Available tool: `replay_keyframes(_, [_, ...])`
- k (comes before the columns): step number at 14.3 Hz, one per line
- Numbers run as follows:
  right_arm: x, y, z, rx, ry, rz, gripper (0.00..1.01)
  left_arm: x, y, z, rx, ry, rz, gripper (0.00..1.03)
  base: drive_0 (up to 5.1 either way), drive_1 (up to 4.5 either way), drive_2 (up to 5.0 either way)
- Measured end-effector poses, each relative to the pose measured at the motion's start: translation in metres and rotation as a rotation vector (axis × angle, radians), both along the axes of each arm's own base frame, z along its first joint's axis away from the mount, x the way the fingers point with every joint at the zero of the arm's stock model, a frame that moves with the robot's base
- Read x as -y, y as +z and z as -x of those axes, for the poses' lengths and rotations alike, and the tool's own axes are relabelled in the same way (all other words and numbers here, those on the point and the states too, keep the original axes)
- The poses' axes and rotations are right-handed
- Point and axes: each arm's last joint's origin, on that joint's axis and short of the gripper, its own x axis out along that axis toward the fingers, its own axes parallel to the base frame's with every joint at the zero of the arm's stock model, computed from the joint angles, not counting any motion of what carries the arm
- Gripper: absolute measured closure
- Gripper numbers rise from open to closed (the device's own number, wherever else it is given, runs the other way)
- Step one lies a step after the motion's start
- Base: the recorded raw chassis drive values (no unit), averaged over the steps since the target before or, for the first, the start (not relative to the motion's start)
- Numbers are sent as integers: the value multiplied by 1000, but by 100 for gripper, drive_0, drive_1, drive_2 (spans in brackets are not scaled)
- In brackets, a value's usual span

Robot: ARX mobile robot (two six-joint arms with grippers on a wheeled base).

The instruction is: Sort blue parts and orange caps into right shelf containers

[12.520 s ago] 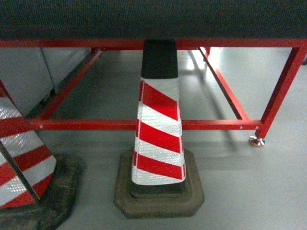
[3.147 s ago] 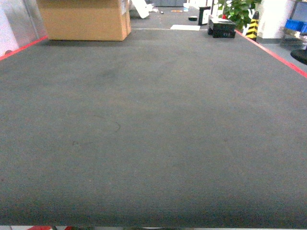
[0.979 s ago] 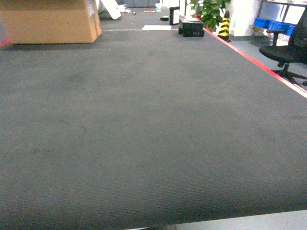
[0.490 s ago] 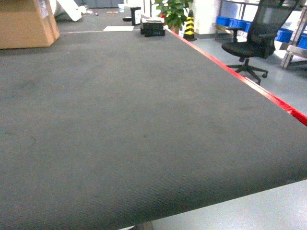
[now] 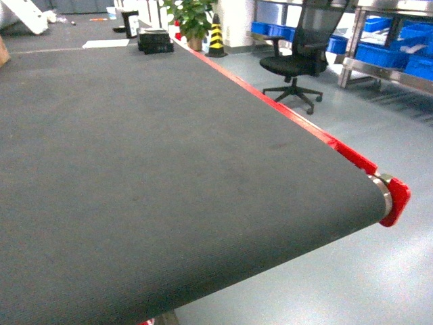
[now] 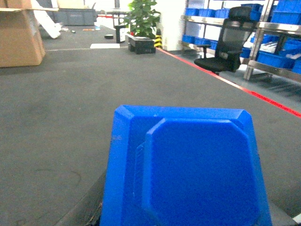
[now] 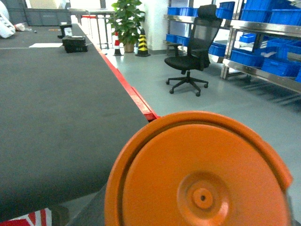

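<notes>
A bright-blue part fills the lower half of the left wrist view, close to the camera. My left gripper is shut on it, and only a dark finger shows at its lower left. An orange cap seen end-on fills the lower right wrist view, with my right gripper shut on it and mostly hidden behind it. Blue crates stand on a steel shelf at the far right across the floor. Neither gripper shows in the head view.
A long dark grey table with a red edge ends at a corner. A black office chair stands on the floor before the shelf. A plant, a striped cone and a cardboard box are farther off.
The head view has risen from a striped cone under the table to the tabletop, then swung right until the table's right corner, the chair and the shelf crates came into sight.
</notes>
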Motion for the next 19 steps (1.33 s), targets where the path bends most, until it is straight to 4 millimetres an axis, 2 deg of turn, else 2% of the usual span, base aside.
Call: replay_keyframes(19, [0,0,0,0,0,0,57,0,0,0,0,0,0,59,-157,-157,-157])
